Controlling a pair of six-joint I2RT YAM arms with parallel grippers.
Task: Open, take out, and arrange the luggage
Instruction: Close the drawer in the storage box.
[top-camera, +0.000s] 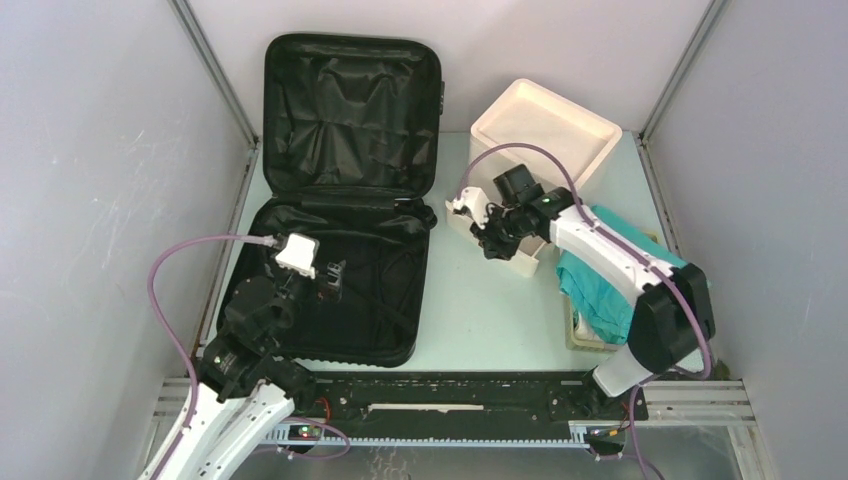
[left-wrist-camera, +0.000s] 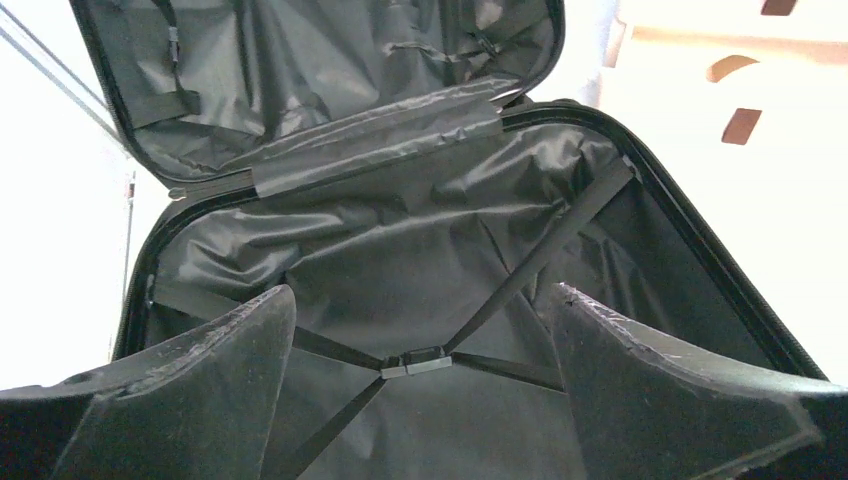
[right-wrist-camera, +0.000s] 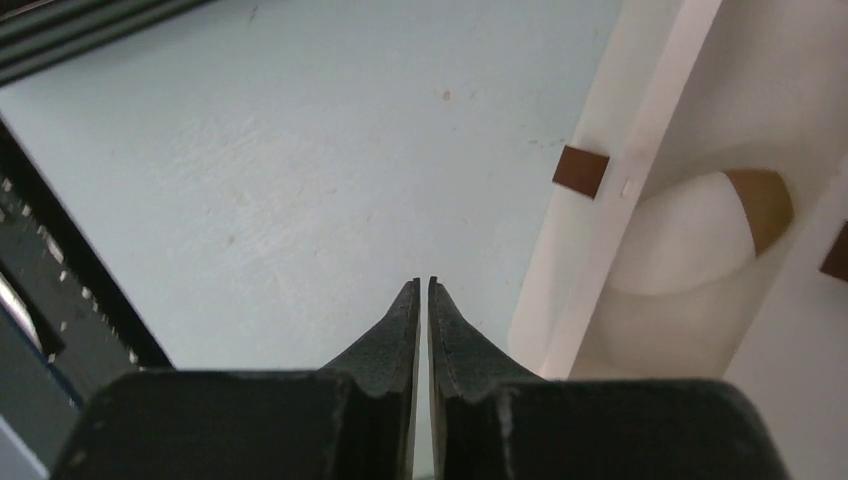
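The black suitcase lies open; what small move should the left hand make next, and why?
Probably lower the open left hand onto the black strap buckle: it sits centred between the fingers, and the large black hard-shell suitcase shows only lining and crossed straps.

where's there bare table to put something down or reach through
Bare table runs between the luggage and the low white box, widening toward the near rail. Crowded on the right: that box, the teal cloth and the shut right pincer. The open left pincer hangs over the luggage's base.
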